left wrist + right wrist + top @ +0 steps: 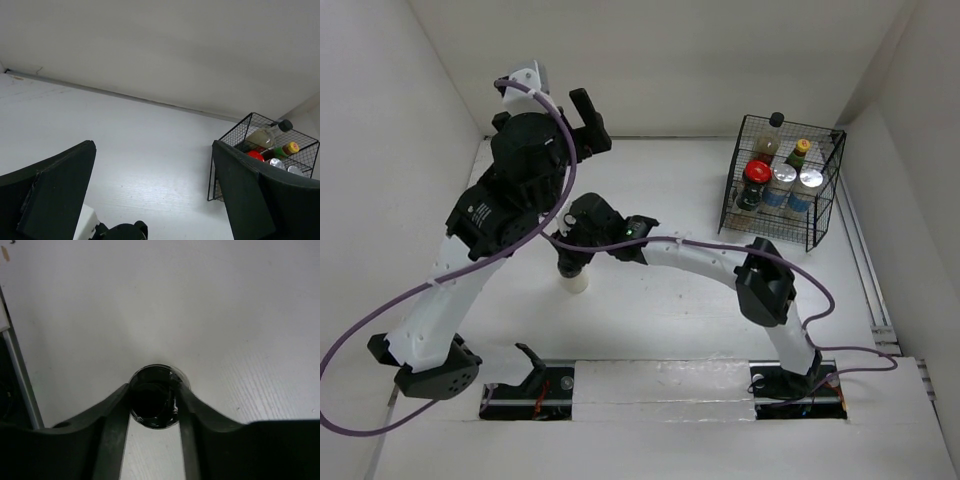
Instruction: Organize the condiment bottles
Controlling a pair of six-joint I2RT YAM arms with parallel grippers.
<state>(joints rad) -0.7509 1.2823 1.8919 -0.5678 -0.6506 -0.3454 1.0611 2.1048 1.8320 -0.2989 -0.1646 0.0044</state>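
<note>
My right gripper reaches to the left of the table's middle and is shut on the black cap of a small pale jar that stands on the table. In the right wrist view the fingers press both sides of the jar's cap. My left gripper is open and empty, held high near the back wall; in its wrist view nothing lies between the fingers. The black wire basket at the back right holds a brown sauce bottle, a yellow-capped bottle, a red-lidded jar and two silver-capped shakers.
The basket also shows in the left wrist view, at the right by the side wall. White walls close the table at the back, left and right. A purple cable loops from the left arm over the table's left edge.
</note>
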